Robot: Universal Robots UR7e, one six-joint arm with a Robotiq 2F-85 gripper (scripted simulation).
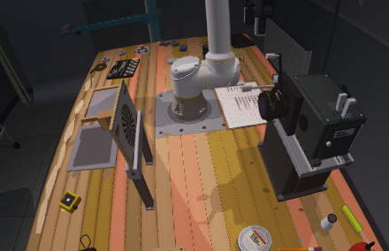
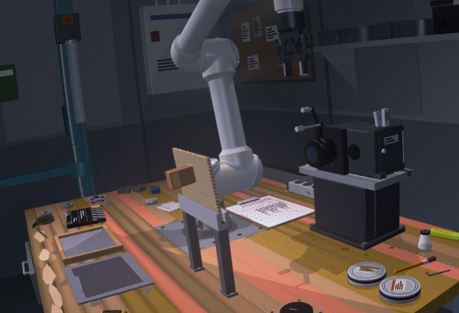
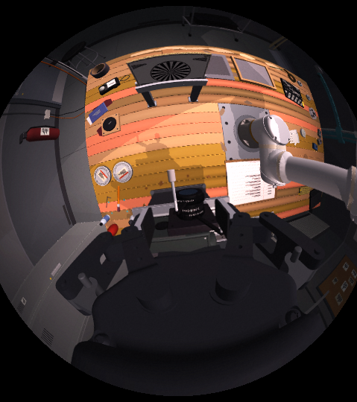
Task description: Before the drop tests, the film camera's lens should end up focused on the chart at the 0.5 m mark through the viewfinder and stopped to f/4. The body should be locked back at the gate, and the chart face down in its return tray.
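The film camera's body (image 1: 327, 115) is partly hidden behind my fingers in the wrist camera, where only its lens (image 3: 189, 205) and one white lever show. The dark green camera (image 2: 365, 148) sits on a grey slide atop a black pedestal on the bench's right side, its lens (image 2: 319, 152) facing the chart and two white-tipped levers rising from it. The focus chart (image 1: 126, 121), a board with a radial star pattern, stands upright on a grey stand (image 2: 207, 235) at the bench's middle left. High above the lens, my gripper (image 2: 295, 68) hangs open and empty, pointing down.
A wooden-framed tray (image 2: 88, 243) and a flat grey tray (image 2: 107, 276) lie at the bench's left end behind the chart. A clipboard (image 2: 270, 210) lies beside my base. Two film cans (image 2: 383, 280), a pencil, a small bottle and a clapper slate (image 2: 85, 216) lie about the bench.
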